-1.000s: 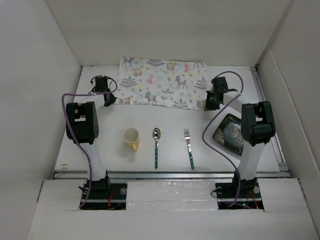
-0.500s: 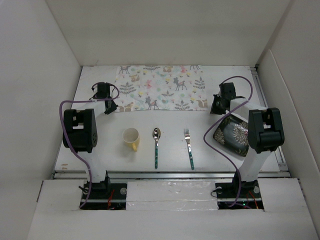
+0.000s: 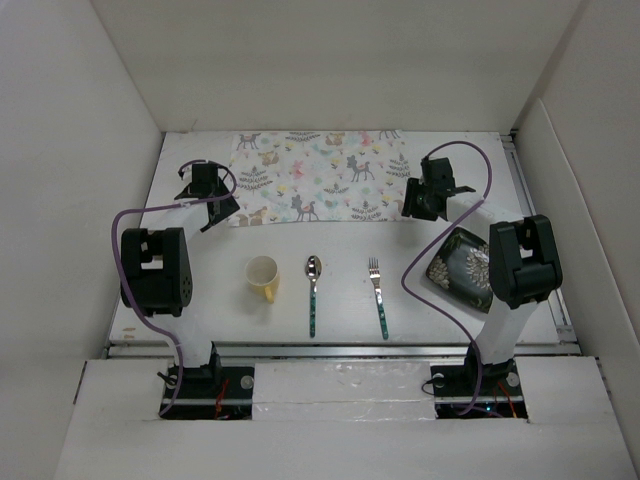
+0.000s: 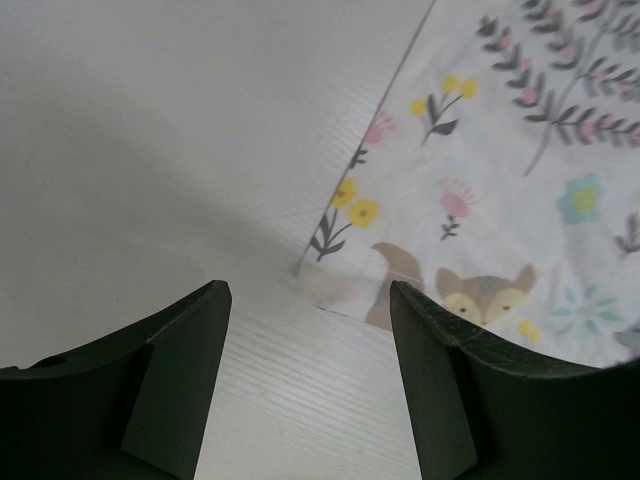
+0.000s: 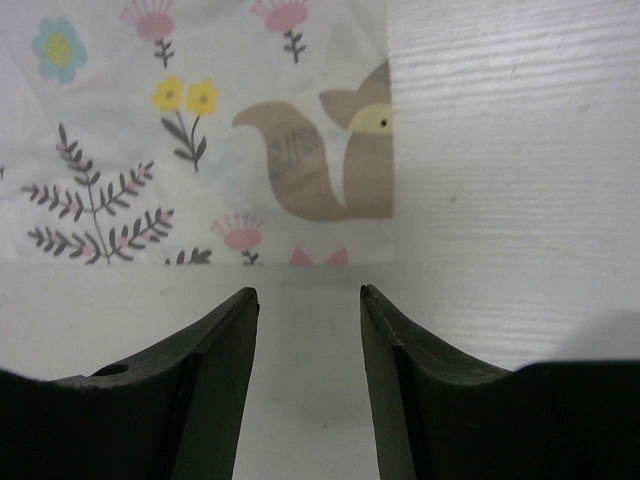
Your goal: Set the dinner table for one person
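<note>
1. Overhead: the printed mat (image 3: 320, 175) is lying flat and square at the far side of the dinner table (image 3: 345, 240). A second ago it was sitting askew and farther out, with both grippers closed at its near corners. The left gripper (image 3: 214, 212) is hanging just off the mat's near-left corner and the right gripper (image 3: 411, 208) just off its near-right corner. Both have let go and are carrying nothing. On the near side of the mat, a yellow cup (image 3: 262, 276), a spoon (image 3: 312, 290) and a fork (image 3: 378, 292) are waiting in a row. A dark patterned plate (image 3: 462, 268) is sitting off the mat's near-right corner. Nothing is resting on the mat yet. The spreading step looks finished, and the plate and cutlery appear to be next.

2. Left wrist: this camera is showing what the overhead cannot. The two fingers (image 4: 190, 360) are standing spread wide with only bare tabletop between them. The mat's corner is lying just beyond the tips, untouched. That corner is looking slightly creased.

3. Right wrist: the fingers (image 5: 220, 360) are standing parted, though more narrowly than the left pair, and are gripping nothing. The mat's near edge and its fox-printed side edge are running just past the tips. Bare table is stretching away to the mat's right. Neither wrist camera is catching the tableware; only the overhead is.
</note>
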You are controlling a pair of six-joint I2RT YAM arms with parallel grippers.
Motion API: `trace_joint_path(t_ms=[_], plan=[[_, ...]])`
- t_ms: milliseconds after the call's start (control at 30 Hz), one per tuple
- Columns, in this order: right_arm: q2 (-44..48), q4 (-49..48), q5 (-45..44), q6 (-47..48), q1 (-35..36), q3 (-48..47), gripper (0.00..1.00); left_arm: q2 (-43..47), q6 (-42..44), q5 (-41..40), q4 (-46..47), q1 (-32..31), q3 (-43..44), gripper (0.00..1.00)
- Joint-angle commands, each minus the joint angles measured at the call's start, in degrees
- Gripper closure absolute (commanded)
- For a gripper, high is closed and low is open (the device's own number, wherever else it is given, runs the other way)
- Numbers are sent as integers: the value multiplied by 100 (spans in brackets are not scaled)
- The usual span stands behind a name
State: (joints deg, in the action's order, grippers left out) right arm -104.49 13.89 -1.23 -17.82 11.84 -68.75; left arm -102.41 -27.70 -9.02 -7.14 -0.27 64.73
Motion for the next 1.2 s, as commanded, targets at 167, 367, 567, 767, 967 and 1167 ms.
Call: trace_joint_path(t_ms=[167, 367, 567, 767, 967, 1167], plan=[[-695, 606, -747, 51, -41, -1000, 49, 2460, -455, 1541, 1063, 10, -547, 41], [-923, 1001, -747, 191, -41, -1193, 50, 4430, -912, 2545, 1645, 10, -1190, 41], [-1197, 1652, -641, 350, -41, -1703, 64, 5741, -703, 2669, 1550, -304, -1569, 41], [-1162, 1775, -738, 315, -94, -1642, 92, 5645, -534, 2975, 1461, -509, -1604, 41], [-1021, 1652, -712, 271, -94, -1448, 100, 5565, -508, 3081, 1346, -685, -1516, 41], [-925, 1512, -711, 306, -94, -1273, 100, 5592, -455, 2898, 1311, -685, -1569, 41]])
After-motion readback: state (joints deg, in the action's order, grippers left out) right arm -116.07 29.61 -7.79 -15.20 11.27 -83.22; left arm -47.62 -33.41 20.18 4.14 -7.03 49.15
